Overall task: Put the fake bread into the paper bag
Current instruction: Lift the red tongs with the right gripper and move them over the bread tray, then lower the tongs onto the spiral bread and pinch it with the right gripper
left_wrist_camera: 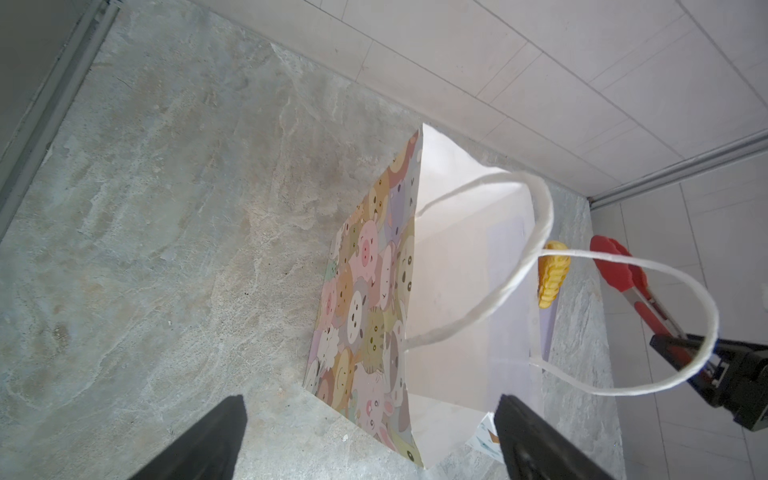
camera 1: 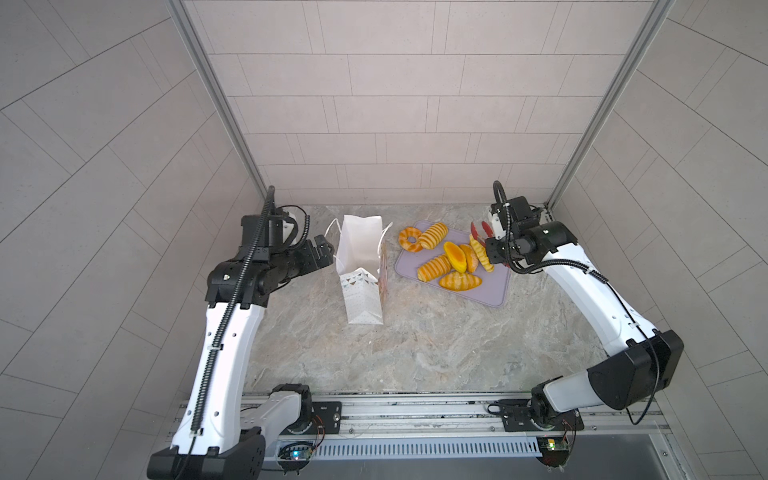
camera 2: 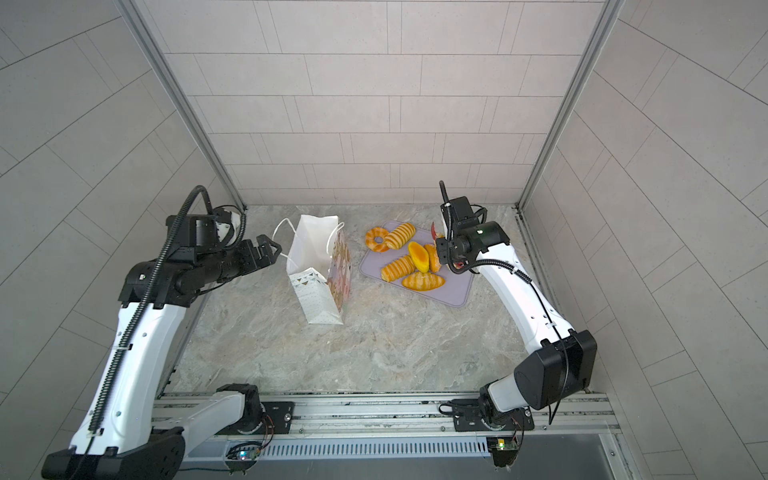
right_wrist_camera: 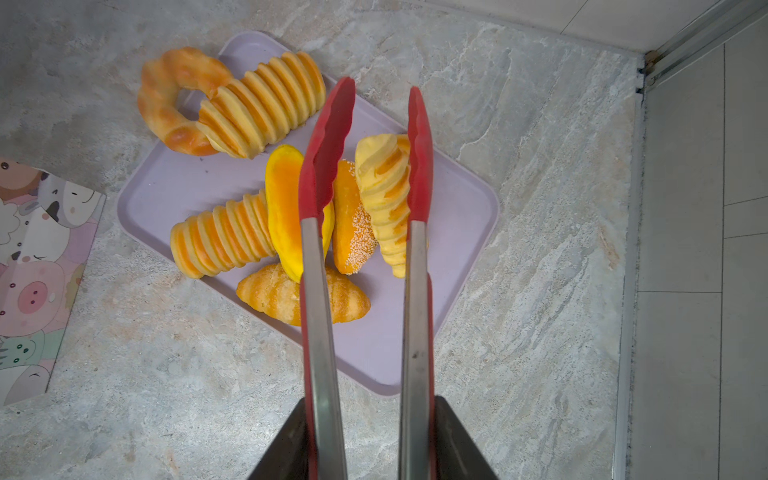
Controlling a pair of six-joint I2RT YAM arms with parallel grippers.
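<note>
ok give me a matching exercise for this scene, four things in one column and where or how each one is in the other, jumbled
Things
1. tall white paper bag
2. red-tipped metal tongs
3. ring-shaped golden toy pastry
4. left gripper

States
A. held in the right gripper, tips over the lilac tray
B. open and empty, near the bag
C. standing upright on the marble table
D. at the tray's corner, partly off its edge

Pairs: 1-C, 2-A, 3-D, 4-B

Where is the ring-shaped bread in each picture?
In a top view: ring bread at the tray's far corner, nearest the bag.
In a top view: ring bread, same corner.
Left wrist: not in it.
Right wrist: at the tray's corner, touching a ribbed loaf.
Landmark: tray.
</note>
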